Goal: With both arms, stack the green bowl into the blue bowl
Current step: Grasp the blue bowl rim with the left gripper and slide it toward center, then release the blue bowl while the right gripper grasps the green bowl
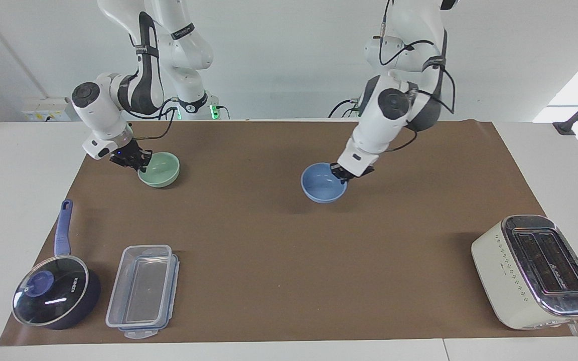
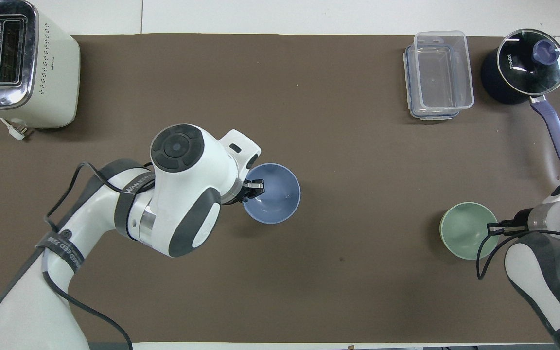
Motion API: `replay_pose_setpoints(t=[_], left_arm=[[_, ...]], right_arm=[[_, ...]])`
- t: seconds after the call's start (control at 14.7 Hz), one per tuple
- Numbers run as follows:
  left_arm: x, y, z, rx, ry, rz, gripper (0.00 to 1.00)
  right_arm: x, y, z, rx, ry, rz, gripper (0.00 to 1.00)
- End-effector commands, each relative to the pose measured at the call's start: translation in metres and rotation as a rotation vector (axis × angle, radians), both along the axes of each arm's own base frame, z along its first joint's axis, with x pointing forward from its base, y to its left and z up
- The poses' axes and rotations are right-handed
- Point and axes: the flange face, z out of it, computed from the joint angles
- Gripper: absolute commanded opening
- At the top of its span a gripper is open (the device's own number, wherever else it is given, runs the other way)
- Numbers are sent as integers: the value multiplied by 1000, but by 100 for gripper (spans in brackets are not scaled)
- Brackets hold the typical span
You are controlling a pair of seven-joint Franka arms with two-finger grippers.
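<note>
Because each bowl has to be carried by its thin wall, both claws grip at the rim, leaving the hollows free for nesting. The left claw (image 1: 345, 175) is clamped on the rim of the blue bowl (image 1: 322, 183), on the side toward its own arm's end of the desk, and holds that bowl over the middle of the brown mat (image 1: 289, 281); whether the bowl's base touches the mat or hangs just above it I cannot tell. Bringing it to the centre seems meant to set a receiving spot both arms can reach. The right claw (image 1: 137, 159) is pinched shut on the rim of the green bowl (image 1: 160, 170), which sits on the mat near the robots at the right arm's end; judging by this, the green bowl is gripped but not yet lifted. The two bowls are well apart, with only bare mat between them, so nothing blocks the path. Other things lie farther from the robots and out of the way: a dark saucepan (image 1: 57, 296) with a glass lid and a clear plastic container (image 1: 143, 290) beside it at the right arm's end, and a cream toaster (image 1: 535, 273) at the left arm's end. The chief risk, I judge, is the left claw itself: on the blue rim, it may foul the green bowl as that comes down.
</note>
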Motion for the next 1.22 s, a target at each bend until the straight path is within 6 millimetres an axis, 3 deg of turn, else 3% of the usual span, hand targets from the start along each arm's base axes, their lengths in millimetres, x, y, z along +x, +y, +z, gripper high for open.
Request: replay_pose_setpoints(t=[0.0, 0.34, 0.41, 0.48, 0.68, 0.82, 0.95, 1.16], left_arm=[[-13, -12, -22, -16, 19, 12, 0], [-19, -11, -34, -7, 26, 9, 0], [-18, -11, -35, -7, 26, 9, 31], [-19, -12, -34, -7, 26, 5, 99], [-13, -6, -18, -15, 18, 18, 100], [4, 19, 16, -20, 17, 53, 100], [45, 77, 70, -15, 21, 78, 100], [85, 165, 122, 46, -8, 50, 100]], right_arm=[[11, -4, 21, -1, -25, 19, 0], [52, 17, 88, -17, -81, 24, 0], [58, 30, 97, -18, -91, 21, 0], [63, 44, 107, -17, -85, 7, 0], [72, 96, 130, -15, -69, -53, 0], [76, 134, 141, -11, -84, -55, 0], [72, 189, 143, 66, -81, -108, 0], [65, 243, 146, 105, -99, -129, 0]])
